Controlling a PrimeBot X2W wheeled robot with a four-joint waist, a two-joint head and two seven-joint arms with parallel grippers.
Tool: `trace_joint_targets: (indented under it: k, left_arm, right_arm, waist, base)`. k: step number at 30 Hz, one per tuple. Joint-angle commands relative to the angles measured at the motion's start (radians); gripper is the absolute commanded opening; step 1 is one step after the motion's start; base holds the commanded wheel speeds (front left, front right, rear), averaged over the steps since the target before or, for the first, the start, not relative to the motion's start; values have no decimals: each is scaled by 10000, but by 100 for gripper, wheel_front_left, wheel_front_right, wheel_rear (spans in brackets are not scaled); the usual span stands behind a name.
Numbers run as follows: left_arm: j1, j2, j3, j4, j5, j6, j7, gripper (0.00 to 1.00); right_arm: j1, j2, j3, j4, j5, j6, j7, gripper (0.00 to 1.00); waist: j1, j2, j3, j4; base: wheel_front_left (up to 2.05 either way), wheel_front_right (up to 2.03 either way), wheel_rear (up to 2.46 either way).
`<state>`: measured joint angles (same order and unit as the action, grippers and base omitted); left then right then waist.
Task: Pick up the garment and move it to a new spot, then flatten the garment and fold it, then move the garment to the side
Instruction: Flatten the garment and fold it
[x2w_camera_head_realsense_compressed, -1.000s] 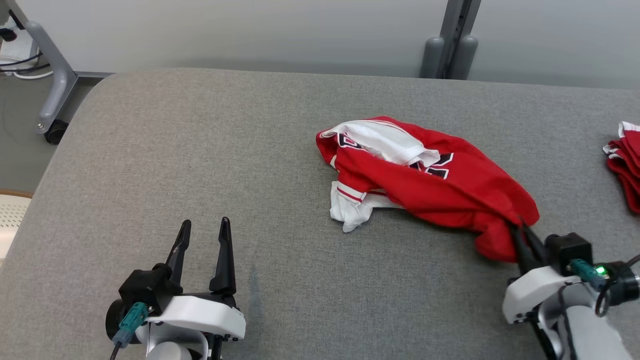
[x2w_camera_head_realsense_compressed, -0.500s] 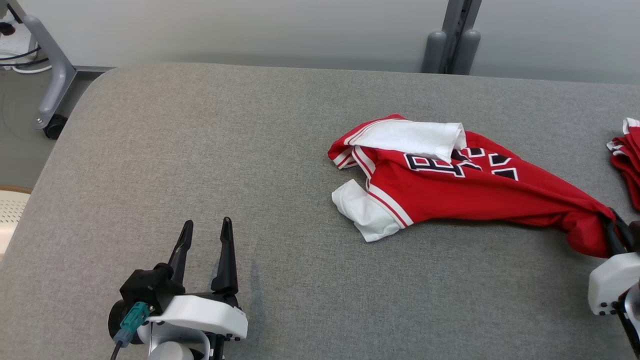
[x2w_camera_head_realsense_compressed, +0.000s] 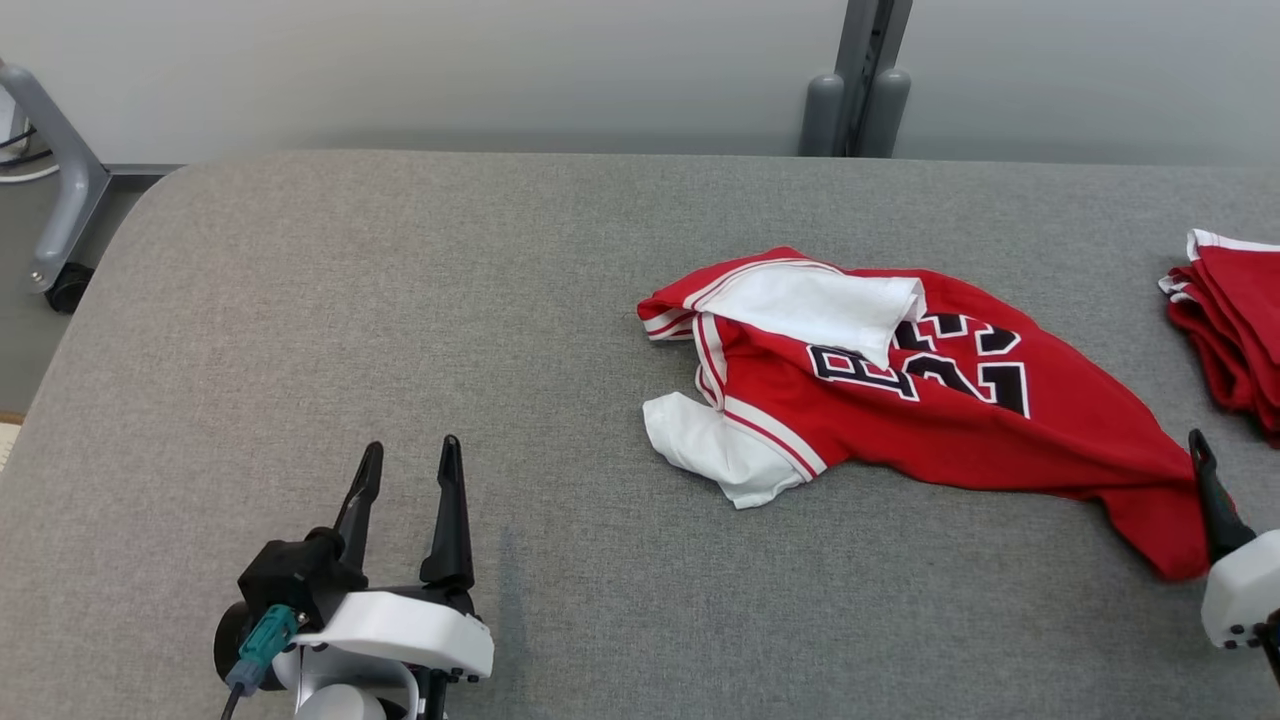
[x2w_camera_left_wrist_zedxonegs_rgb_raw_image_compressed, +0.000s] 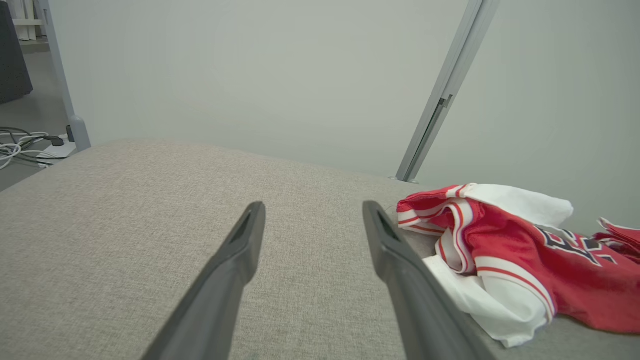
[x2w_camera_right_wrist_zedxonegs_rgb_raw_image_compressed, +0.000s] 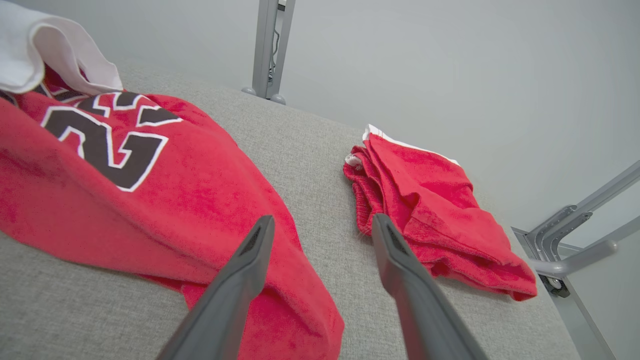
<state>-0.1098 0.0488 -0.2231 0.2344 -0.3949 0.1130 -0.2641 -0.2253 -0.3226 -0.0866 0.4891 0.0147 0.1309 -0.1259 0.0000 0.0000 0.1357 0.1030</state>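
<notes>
**Operator:** Where is the garment?

**Spotter:** In your head view the garment (x2w_camera_head_realsense_compressed: 930, 400) lies right of centre on the grey table (x2w_camera_head_realsense_compressed: 400, 300). It is a red jersey with white sleeves and black lettering edged in white. It is rumpled, not flat: one white sleeve is folded over its upper part, another sticks out at its lower left, and the red body tapers toward the lower right of the frame.

**Operator:** And my right gripper?

**Spotter:** Your right gripper (x2w_camera_right_wrist_zedxonegs_rgb_raw_image_compressed: 322, 219) stands wide apart with nothing between the fingers. In its wrist view the left-hand finger lies over the garment's red corner and the right-hand one over bare table. I cannot tell whether the finger touches the cloth. In the head view one dark finger rises at the right edge, just beside that corner.

**Operator:** The left gripper?

**Spotter:** Your left gripper (x2w_camera_head_realsense_compressed: 411, 445) is at the lower left of the head view, fingers spread and holding nothing, well apart from the garment. In its wrist view the jersey sits at the right of the frame.

**Operator:** Anything else on the table?

**Spotter:** A folded red cloth (x2w_camera_head_realsense_compressed: 1235, 320) lies at the right edge of the head view, near the garment but not touching it.
</notes>
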Motion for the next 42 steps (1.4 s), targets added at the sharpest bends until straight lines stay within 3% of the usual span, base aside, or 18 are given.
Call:
trace_joint_targets:
  k: [1,5,12,17,24,34,35,36,39,40,42]
  left_arm:
    - [-20,37,23,23,119,-6,0,100]
    - [58,36,33,70,124,-35,0,100]
    - [-70,37,-162,147,139,-108,0,100]
    - [-196,40,-265,180,136,-135,0,100]
    - [-280,40,-333,174,70,-104,0,100]
    - [-282,37,-446,133,-90,-46,0,100]
    - [-287,36,-456,124,-101,-30,0,100]
    - [-288,36,-464,112,-104,-14,0,100]
    - [-266,37,-463,98,-114,21,0,100]
    - [-257,37,-455,101,-117,20,0,100]
    - [-244,37,-440,113,-129,36,0,100]
  right_arm:
    - [165,-123,-78,-337,236,-3,-83,100]
    - [479,-6,160,-1626,541,-3,-75,100]
    - [488,448,2319,-2745,1013,-3,236,100]
    - [25,652,3849,-2177,1333,-3,96,100]
    - [-1283,419,6366,-328,1420,-3,-387,100]
    - [-2855,634,7965,2186,936,-3,-879,100]
    - [-2964,670,8014,2411,895,-3,-882,90]
    - [-3083,707,8030,2619,859,-3,-918,46]
    - [-3309,885,7965,3134,835,-3,-1042,24]
    - [-3389,941,7925,3237,824,-3,-1083,0]
    - [-3512,1060,7860,3392,864,-3,-1192,0]
  waist:
    - [0,0,-54,-35]
    - [0,0,-179,-72]
    - [0,0,-241,171]
    - [0,0,-130,525]
    - [0,0,100,1233]
    - [0,0,184,1895]
    - [0,0,187,1935]
    - [0,0,195,1964]
    - [0,0,200,2014]
    - [0,0,194,2017]
    - [0,0,174,2005]
  base:
    - [0,0,0]
    - [0,0,0]
    - [0,0,0]
    - [0,0,0]
    - [0,0,0]
    - [0,0,0]
    - [0,0,0]
    - [0,0,0]
    - [0,0,0]
    - [0,0,0]
    - [0,0,0]
